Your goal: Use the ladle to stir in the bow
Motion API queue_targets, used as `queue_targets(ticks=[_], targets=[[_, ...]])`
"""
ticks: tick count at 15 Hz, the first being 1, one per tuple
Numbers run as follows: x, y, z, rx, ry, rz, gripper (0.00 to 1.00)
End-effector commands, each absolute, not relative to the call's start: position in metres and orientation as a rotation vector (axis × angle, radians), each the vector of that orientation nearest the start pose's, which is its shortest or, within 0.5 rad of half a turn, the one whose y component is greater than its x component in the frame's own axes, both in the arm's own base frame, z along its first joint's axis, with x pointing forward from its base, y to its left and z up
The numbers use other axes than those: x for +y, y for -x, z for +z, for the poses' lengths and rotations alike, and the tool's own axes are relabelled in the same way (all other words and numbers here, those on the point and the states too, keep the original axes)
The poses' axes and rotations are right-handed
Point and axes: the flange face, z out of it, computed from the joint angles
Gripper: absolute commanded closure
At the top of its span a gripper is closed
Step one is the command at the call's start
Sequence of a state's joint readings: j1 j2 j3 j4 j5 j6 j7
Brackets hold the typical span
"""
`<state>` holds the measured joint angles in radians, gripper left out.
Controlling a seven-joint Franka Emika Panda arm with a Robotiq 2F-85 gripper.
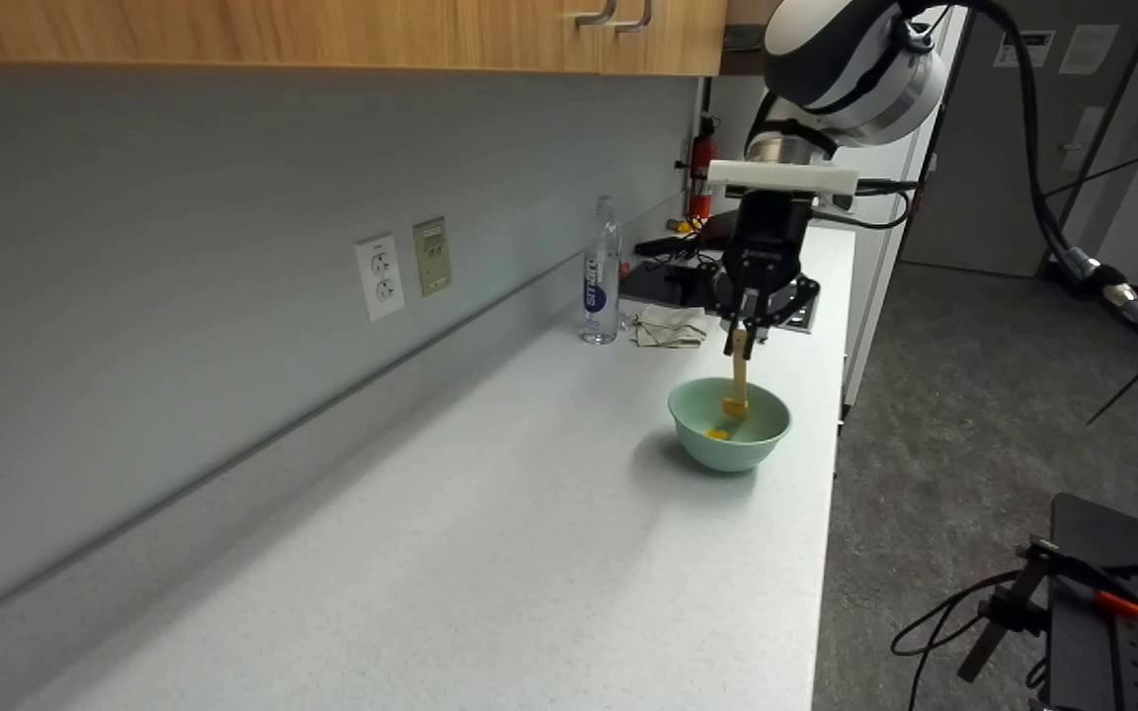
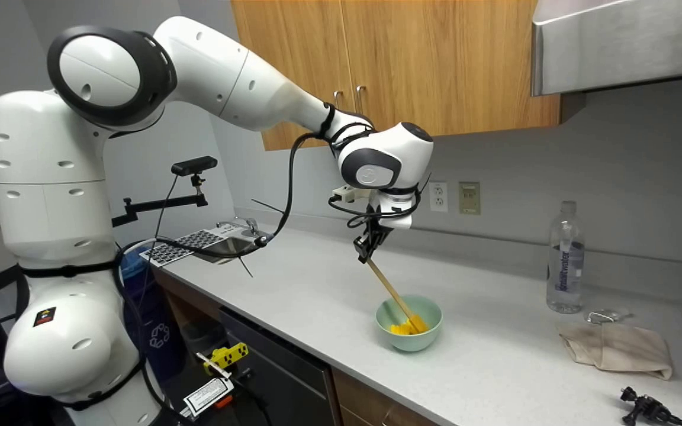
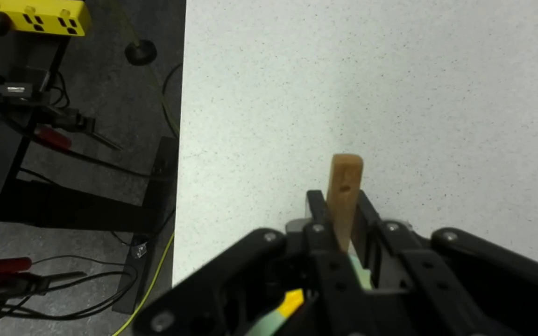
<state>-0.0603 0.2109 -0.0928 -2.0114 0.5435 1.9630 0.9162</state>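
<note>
The ladle [image 1: 739,373] is a wooden-handled utensil with a flat yellow-orange head. It also shows in an exterior view [image 2: 391,290], slanting down into the pale green bowl [image 2: 410,343]. The bowl [image 1: 724,455] stands upright on the white counter, with yellow pieces [image 2: 399,328] inside. The head is inside the bowl beside these pieces. My gripper [image 3: 341,200] is shut on the upper handle, whose end [image 3: 346,170] sticks out past the fingers. In both exterior views the gripper [image 1: 742,336] is above the bowl. In the wrist view the fingers hide most of the bowl [image 3: 269,324].
A water bottle [image 2: 566,260] and a folded cloth [image 2: 616,349] stand on the counter near the wall. A small black mount [image 2: 652,409] lies near the dark stovetop. The counter's front edge [image 3: 180,140] runs close to the bowl. Wooden cabinets [image 2: 436,65] hang above; a sink [image 2: 225,248] lies farther along.
</note>
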Motion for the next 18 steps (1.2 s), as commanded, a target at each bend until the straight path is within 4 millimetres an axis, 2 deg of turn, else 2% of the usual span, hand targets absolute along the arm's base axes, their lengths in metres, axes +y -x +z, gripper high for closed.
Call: queue_targets(ticks=[1,18], targets=[[-0.0493,-0.5632,0.3445,1.736,2.16,0.552,0.96],[-0.0444,-0.5671,0.3499,1.652,2.002,0.608,0.96]])
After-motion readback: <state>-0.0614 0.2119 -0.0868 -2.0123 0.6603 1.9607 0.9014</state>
